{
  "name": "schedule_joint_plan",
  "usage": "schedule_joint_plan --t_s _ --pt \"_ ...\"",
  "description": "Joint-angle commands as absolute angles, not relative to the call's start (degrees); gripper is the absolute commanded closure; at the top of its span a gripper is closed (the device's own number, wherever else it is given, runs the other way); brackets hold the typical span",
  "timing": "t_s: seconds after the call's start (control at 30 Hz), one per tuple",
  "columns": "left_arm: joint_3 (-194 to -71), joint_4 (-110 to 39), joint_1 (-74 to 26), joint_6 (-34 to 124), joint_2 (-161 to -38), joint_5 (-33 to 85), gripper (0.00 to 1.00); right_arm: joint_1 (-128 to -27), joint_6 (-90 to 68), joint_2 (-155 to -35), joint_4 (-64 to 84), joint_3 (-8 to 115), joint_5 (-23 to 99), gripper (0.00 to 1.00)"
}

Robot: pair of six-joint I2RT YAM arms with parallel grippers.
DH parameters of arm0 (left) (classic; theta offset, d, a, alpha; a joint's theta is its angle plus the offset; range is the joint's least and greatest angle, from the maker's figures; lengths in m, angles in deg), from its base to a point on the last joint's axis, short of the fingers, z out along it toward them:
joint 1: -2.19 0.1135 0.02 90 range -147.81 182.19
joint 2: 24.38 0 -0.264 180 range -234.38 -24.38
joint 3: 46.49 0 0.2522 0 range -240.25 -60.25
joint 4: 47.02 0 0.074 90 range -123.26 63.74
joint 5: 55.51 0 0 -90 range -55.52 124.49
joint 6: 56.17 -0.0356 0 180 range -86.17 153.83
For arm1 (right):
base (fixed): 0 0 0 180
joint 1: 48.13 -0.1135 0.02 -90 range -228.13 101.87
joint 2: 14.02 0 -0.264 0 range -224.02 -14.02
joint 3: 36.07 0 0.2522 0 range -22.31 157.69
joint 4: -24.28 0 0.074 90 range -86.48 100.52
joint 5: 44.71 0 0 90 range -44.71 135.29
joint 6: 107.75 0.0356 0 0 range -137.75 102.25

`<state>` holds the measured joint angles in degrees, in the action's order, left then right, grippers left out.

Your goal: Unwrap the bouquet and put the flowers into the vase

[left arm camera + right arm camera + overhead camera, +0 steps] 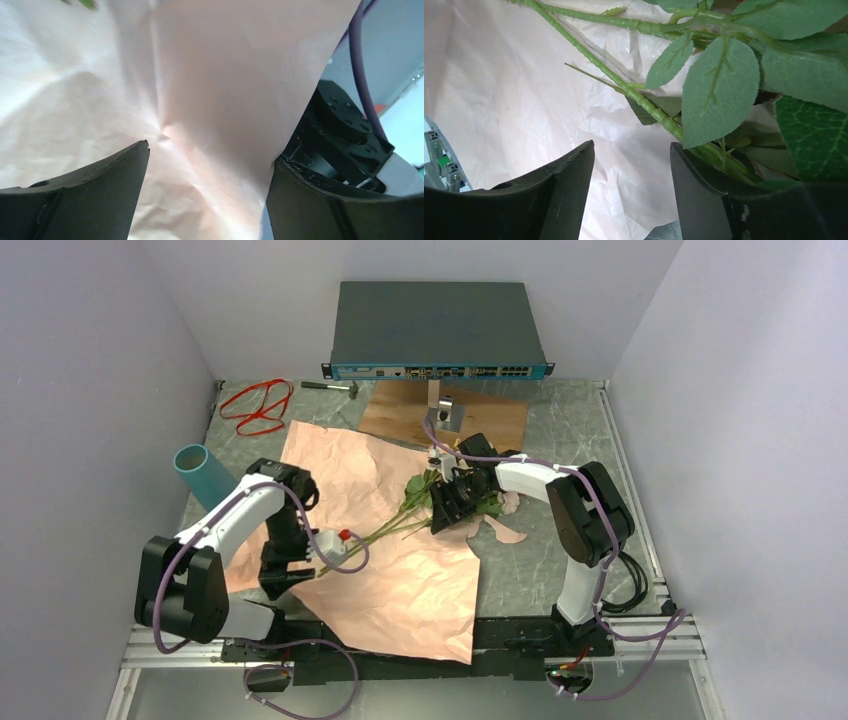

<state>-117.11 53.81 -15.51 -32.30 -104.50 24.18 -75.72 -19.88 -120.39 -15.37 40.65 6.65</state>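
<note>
Nearest the arm bases, the left pincer point(280, 580) hangs low over the near left part of a pink paper sheet point(400, 580) that lies spread open on the surface point(540, 570). Its jaws stand apart with only paper under the gap.

The flowers point(400, 518) lie loose across the middle of the sheet. Their green stems point(624, 85) run towards the left pincer, and the leafy tops and blooms lie under the right pincer point(450, 502). That pincer's jaws are also apart and hold nothing; the stems pass just beside one finger point(704, 190), not between the two.

Further back on the left, well apart from the flowers, the teal vase point(205, 472) appears to stand with its mouth up. A red ribbon point(258, 405) lies loose behind it.

The unwrapping looks done, so the step in hand is probably picking up the stems. To do it well, centre the gap over the bare stems, below the leaves. Keep the fingertips off the paper so it does not lift too.
</note>
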Motion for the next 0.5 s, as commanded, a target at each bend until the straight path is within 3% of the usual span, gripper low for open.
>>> schedule_joint_plan --t_s 0.0,0.13,0.47 --pt "-110.9 53.8 -12.2 -37.3 -99.8 32.5 0.11 -75.6 -22.2 -120.5 -15.1 40.2 11.9 0.37" --pt "-114.4 54.1 -11.4 -36.1 -97.1 28.1 0.10 -75.6 -22.5 -120.0 -15.4 40.2 11.8 0.36" --pt "-143.2 60.0 -11.6 -24.2 -103.8 2.8 0.19 -75.8 -23.3 -118.2 -16.3 40.5 11.2 0.35"
